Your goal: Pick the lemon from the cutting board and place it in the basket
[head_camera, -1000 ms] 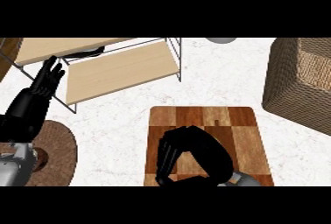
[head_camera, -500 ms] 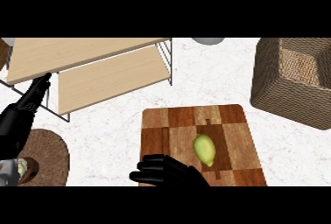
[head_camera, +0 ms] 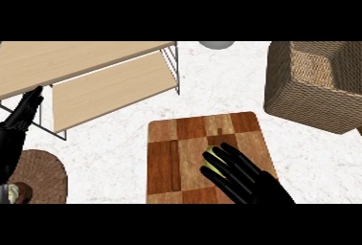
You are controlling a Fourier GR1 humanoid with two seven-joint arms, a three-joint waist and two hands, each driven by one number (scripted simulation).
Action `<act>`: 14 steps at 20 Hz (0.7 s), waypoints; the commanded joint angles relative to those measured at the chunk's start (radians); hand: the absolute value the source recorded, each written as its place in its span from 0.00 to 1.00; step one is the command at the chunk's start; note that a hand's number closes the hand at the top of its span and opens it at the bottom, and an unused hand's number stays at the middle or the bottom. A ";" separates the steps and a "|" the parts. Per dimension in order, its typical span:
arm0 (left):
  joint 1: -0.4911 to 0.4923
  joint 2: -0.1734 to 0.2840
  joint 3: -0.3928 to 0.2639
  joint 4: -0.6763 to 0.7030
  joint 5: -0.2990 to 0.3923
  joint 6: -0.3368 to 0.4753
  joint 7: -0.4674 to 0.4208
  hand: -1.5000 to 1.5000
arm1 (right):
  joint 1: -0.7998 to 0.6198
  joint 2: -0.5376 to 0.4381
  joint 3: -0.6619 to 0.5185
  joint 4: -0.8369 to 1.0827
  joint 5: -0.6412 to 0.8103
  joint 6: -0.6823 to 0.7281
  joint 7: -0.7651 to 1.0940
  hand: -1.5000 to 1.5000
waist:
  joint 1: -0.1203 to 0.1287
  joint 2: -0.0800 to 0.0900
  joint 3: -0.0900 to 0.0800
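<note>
Single head cam, steep downward look, close over counter (head_camera: 117, 143) (no 2nd view)

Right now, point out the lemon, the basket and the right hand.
lemon (head_camera: 209, 159): head view, the yellow-green edge showing left of the fingers.
basket (head_camera: 304, 98): head view, its woven front wall.
right hand (head_camera: 244, 179): head view, the back of the hand, fingers straight over the lemon.

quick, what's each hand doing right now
Left hand: open, fingers straight, resting at the view's left edge, holding nothing.
Right hand: open, fingers spread over the lemon on the cutting board, not curled round it.
</note>
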 commanded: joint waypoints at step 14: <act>-0.160 -0.026 -0.041 0.051 -0.016 -0.048 0.063 0.50 | -0.030 -0.073 0.102 -0.539 0.213 0.837 0.766 0.00 | 0.107 0.039 0.012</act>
